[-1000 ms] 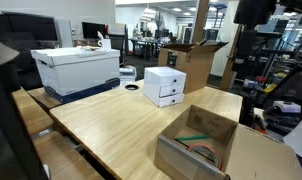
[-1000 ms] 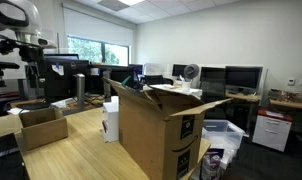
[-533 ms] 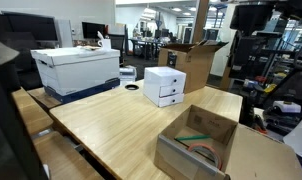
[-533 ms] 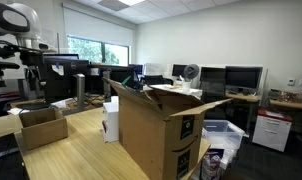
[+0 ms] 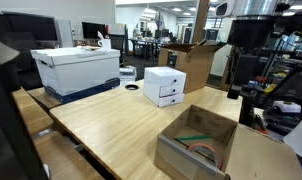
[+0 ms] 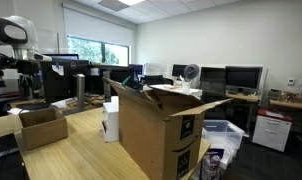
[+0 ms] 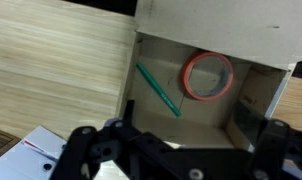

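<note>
**A:** Wrist view. Which stage is shown?

**B:** Approach, by my reading. The claw (image 7: 179,138), fingers spread wide and holding nothing, hangs above the open box (image 7: 206,35) on the tabletop (image 7: 51,60), clear of what lies inside.

**A:** Contents?

**B:** A ring (image 7: 208,76) lies flat on the box floor. A green stick (image 7: 158,88) lies slantwise just left of it, not touching. In an exterior view the box (image 5: 191,152) sits at the near right of the tabletop.

**A:** What does the next move call for?

**B:** Probably a straight descent into the box, with the fingers centred over one item.
</note>
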Available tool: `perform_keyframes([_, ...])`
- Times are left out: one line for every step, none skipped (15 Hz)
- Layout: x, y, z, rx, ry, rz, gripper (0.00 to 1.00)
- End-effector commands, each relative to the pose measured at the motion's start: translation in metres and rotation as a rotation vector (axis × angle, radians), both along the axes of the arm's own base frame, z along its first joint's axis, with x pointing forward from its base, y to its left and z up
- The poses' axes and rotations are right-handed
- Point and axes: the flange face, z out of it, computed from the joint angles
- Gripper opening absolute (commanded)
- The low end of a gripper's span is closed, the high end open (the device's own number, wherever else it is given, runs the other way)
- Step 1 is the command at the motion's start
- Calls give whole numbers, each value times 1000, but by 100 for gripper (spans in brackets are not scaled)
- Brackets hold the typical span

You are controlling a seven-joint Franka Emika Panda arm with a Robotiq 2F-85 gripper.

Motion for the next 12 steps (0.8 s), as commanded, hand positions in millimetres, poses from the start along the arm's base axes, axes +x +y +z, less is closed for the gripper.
perform_keyframes([3,25,-21,46,5,-52,100])
perform_keyframes([3,29,-25,49,-1,-58,100])
perform_keyframes([6,33,-31,49,-6,-65,100])
perform_keyframes([7,36,-36,49,-3,-68,100])
perform_keyframes([9,39,-41,51,0,-72,100])
perform_keyframes([12,41,-45,53,3,-76,100])
perform_keyframes([15,43,-49,57,10,-77,100])
perform_keyframes([18,46,-55,62,17,-82,100])
perform_keyframes([24,44,-60,69,21,-87,100])
perform_keyframes([25,44,-63,69,15,-89,100])
perform_keyframes([27,44,-66,68,10,-94,100])
perform_keyframes([29,44,-70,69,4,-97,100])
